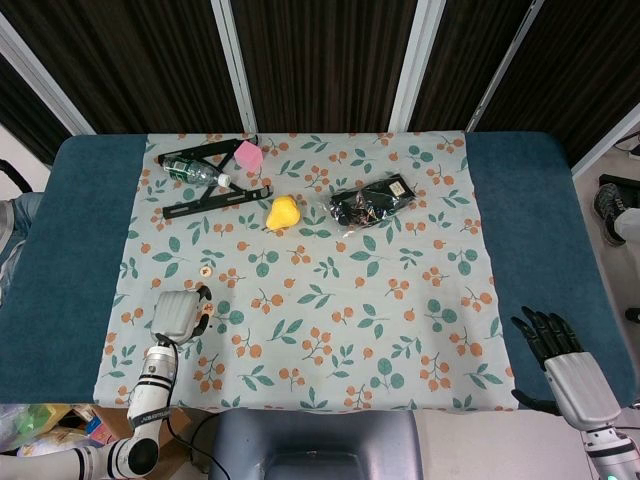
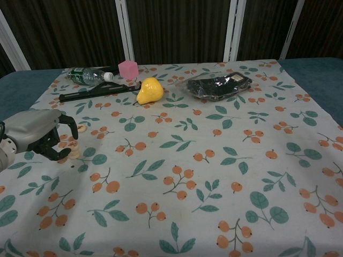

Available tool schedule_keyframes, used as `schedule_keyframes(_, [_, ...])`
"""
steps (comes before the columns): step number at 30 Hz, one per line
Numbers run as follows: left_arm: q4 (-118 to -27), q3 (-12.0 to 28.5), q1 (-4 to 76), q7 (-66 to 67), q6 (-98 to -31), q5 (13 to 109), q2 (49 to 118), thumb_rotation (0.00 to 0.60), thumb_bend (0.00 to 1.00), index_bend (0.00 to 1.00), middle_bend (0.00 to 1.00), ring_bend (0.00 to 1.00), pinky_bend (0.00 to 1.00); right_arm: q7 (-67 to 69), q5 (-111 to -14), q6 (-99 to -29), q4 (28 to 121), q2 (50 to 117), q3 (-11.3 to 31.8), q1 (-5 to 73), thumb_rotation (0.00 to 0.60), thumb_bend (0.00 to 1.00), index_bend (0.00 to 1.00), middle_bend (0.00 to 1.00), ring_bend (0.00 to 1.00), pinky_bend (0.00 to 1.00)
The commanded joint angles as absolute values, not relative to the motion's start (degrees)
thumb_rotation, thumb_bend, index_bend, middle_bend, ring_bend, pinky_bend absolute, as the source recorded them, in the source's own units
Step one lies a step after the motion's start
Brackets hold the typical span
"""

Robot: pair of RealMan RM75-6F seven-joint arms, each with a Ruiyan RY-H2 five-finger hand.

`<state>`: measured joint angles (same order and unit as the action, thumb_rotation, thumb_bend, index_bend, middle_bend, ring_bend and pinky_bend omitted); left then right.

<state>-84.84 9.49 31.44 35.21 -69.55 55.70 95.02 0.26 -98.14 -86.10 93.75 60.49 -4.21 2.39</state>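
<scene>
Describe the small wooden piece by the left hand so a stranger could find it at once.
Start at the floral tablecloth and go to its near-left part, where the left hand curls. The small round wooden piece sits at its fingertips; a second, flatter disc lies farther back, clear of the hand.

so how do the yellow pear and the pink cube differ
The yellow pear is rounded, tapers to a narrow end and lies on its side; the pink cube is flat-faced with square corners. The pear looks larger than the cube. The pear lies alone on the patterned cloth, while the cube sits farther back, next to a plastic bottle and a black frame. Both rest on the cloth, far from either hand.
</scene>
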Motion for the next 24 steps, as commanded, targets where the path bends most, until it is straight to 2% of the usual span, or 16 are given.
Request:
schedule_keyframes(1, [-86.4,9.7,31.2,34.3,-70.3,56.9,94.2,0.6,0.39,0.41,1.0,1.0,1.0,0.2,-98.2,-86.1,93.7,60.5,-4.2,2.4,0.6,0.2,0.0,0.0,0.0,0.05])
schedule_keyframes(6, [-87.8,10.5,31.2,32.9,-71.0,58.1,93.4,0.6,0.4,0.41,1.0,1.0,1.0,0.2,-98.2,-86.1,93.8,60.5,-4.3,2.4,0.6,0.2,0.0,0.0,0.0,0.05])
schedule_keyframes(10, [-87.6,13.4,32.1,29.8,-71.2,58.8,93.1,0.6,0.4,0.39,1.0,1.0,1.0,0.2,-98.2,-86.0,93.8,60.5,-4.3,2.4,0.6,0.2,0.0,0.0,0.0,0.05])
schedule_keyframes(14, [-81.7,18.1,34.7,26.5,-68.3,55.6,94.7,0.6,0.4,0.36,1.0,1.0,1.0,0.1,-98.3,-85.8,93.8,60.5,-4.3,2.5,0.6,0.2,0.0,0.0,0.0,0.05])
schedule_keyframes(16, [-75.1,20.8,37.5,26.3,-63.7,51.0,96.9,0.6,0.4,0.35,1.0,1.0,1.0,-0.2,-98.1,-85.7,93.8,60.6,-4.2,2.5,0.6,0.2,0.0,0.0,0.0,0.05])
schedule_keyframes(24, [-63.1,22.0,42.1,27.7,-57.4,45.3,101.2,0.6,0.39,0.35,1.0,1.0,1.0,-0.1,-97.1,-85.4,93.9,60.6,-3.7,2.7,0.6,0.2,0.0,0.0,0.0,0.05])
